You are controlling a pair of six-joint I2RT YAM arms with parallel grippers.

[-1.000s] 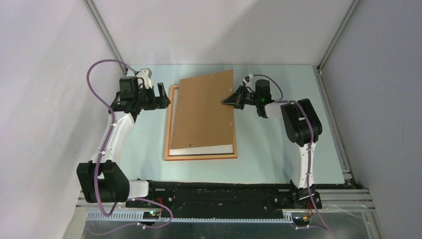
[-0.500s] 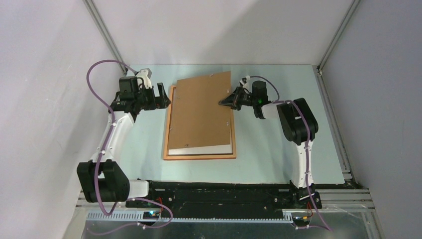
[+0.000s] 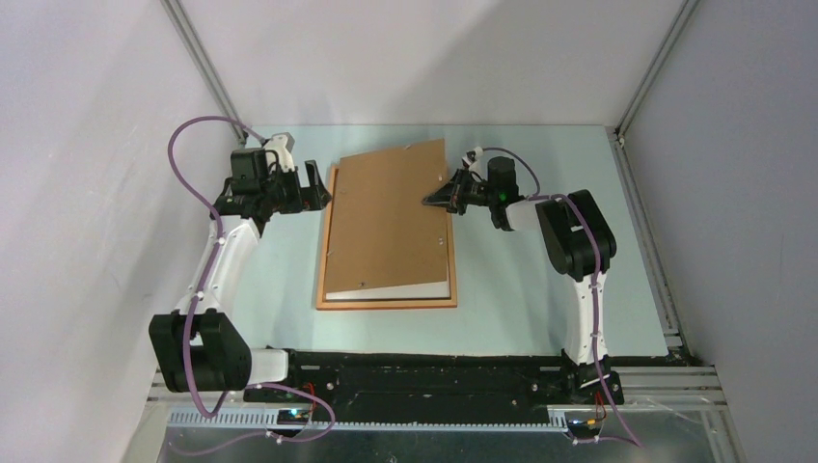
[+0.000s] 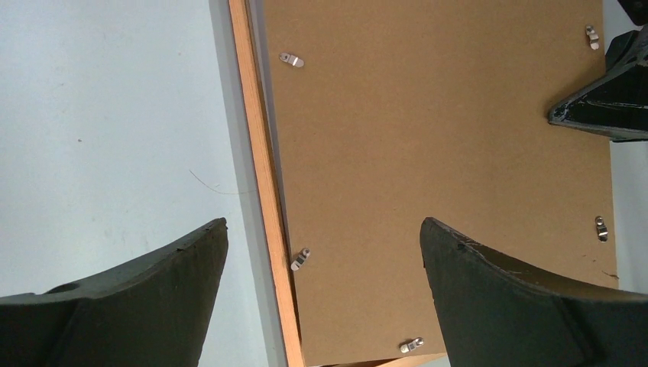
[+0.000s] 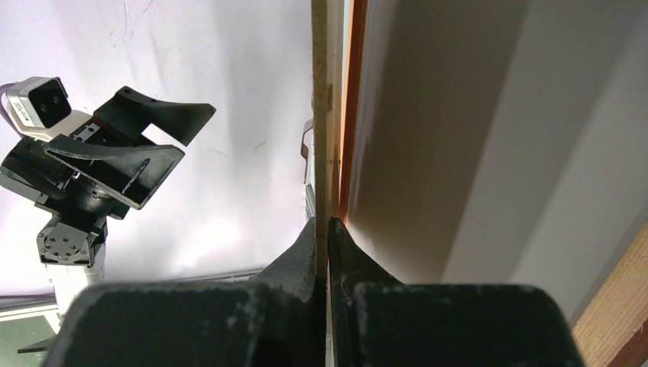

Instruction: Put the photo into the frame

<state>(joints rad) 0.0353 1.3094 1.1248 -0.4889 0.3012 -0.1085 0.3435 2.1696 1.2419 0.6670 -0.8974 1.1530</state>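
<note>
The orange-brown frame (image 3: 324,260) lies flat on the table's middle. The photo (image 3: 391,288) shows only as a white strip at the frame's near end, white reverse up. Over the rest of it lies the brown backing board (image 3: 386,212), tilted, its right edge lifted. On that edge my right gripper (image 3: 430,200) is shut; its wrist view shows the board's thin edge (image 5: 321,115) pinched at the fingertips (image 5: 327,220). My left gripper (image 3: 317,188) hovers open by the frame's far left corner, over frame rail (image 4: 261,191) and board (image 4: 428,138), with nothing held (image 4: 323,223).
Small metal clips (image 4: 291,60) sit along the backing board's edges. Grey enclosure walls stand on the left, right and back of the pale table (image 3: 521,280). A black rail (image 3: 424,371) with both arm bases runs along the near edge.
My right gripper has drawn slightly left with the backing board, which now sits a little further over the frame. The left arm has stayed put.
</note>
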